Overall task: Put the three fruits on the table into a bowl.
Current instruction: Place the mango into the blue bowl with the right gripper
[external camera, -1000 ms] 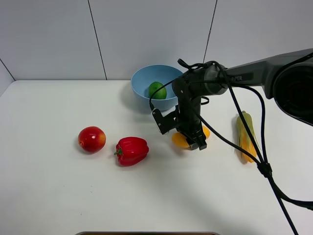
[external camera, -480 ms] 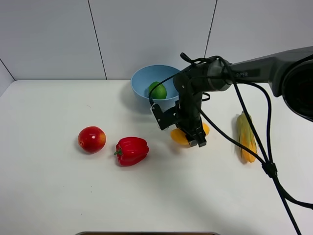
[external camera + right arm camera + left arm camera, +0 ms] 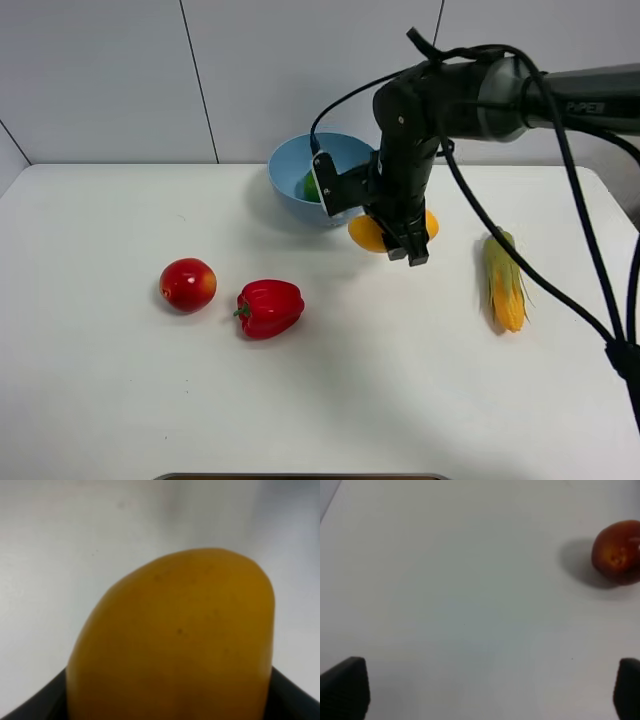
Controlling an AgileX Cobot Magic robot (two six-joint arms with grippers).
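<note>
We judge the second of the three fruits to be in hand. The right gripper (image 3: pixel 405 245) is clamped shut on the mango (image 3: pixel 364 233), which appears to hang clear of the table (image 3: pixel 120 400), with its two ends sticking out either side of the fingers. The bowl (image 3: pixel 290 195) sits just beyond the gripper and a little to its left, close enough that its rim nearly meets the mango in the high view. The lime (image 3: pixel 312 185) already lies inside, half hidden behind the wrist. The next move, as we read it, calls for a short carry forward and leftward until the mango is over the bowl's mouth. It must go high enough to clear the rim, and the jaws should part only once it is well inside, so it does not catch the edge or roll off the lime. Up close, the mango (image 3: pixel 175 640) is a smooth, matte yellow-orange with a few small dark specks. It is oblong and rounded at the end, and it fills most of the space between the fingers. The apple (image 3: pixel 188 284) rests on the table far to the left of this gripper, with the red pepper (image 3: pixel 270 308) between them and the corn cob (image 3: pixel 505 280) off to its right. The left gripper (image 3: pixel 485 687) is spread wide and holds nothing, and the apple (image 3: pixel 617 560) is out ahead of its fingers, well apart.
</note>
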